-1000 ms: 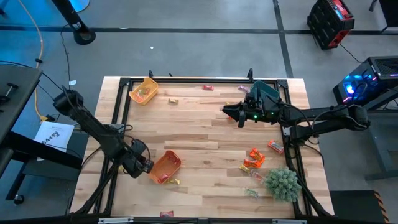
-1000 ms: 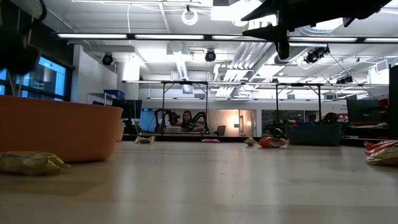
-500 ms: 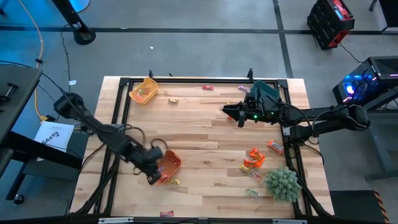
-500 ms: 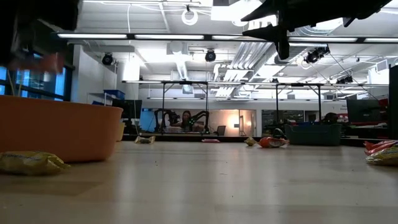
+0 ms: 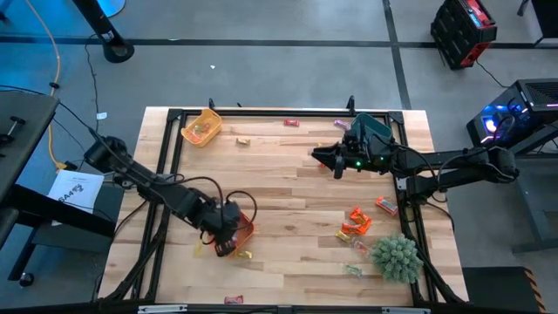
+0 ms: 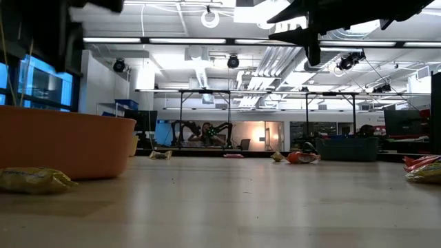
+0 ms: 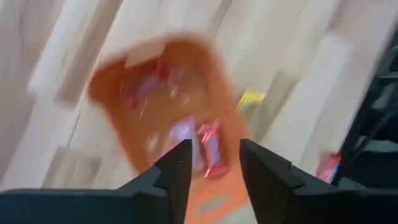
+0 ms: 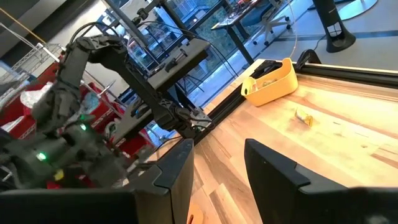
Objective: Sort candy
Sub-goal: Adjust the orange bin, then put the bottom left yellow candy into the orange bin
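Note:
The orange tray (image 5: 241, 228) lies near the table's front left, with several wrapped candy pieces inside (image 7: 149, 87). My left gripper (image 5: 225, 237) hangs over it, open (image 7: 214, 165). A red candy (image 7: 210, 148) shows just past its fingertips, over the tray's floor; whether the fingers touch it I cannot tell. My right gripper (image 5: 321, 157) hovers open (image 8: 217, 168) over the far right part of the table, beside the teal tray (image 5: 372, 131), with nothing between its fingers. Loose candy lies scattered: an orange-red cluster (image 5: 356, 222) and a yellow piece (image 5: 245, 255) beside the orange tray.
A yellow tray (image 5: 202, 128) stands at the far left corner. A spiky green plant ball (image 5: 397, 257) sits at the front right. Single sweets lie along the far edge (image 5: 291, 123) and the near edge (image 5: 234, 299). A black frame (image 5: 261, 112) borders the table.
My left gripper has swung toward the table's right edge, from left of the orange tray to above its inside. My right arm has kept still.

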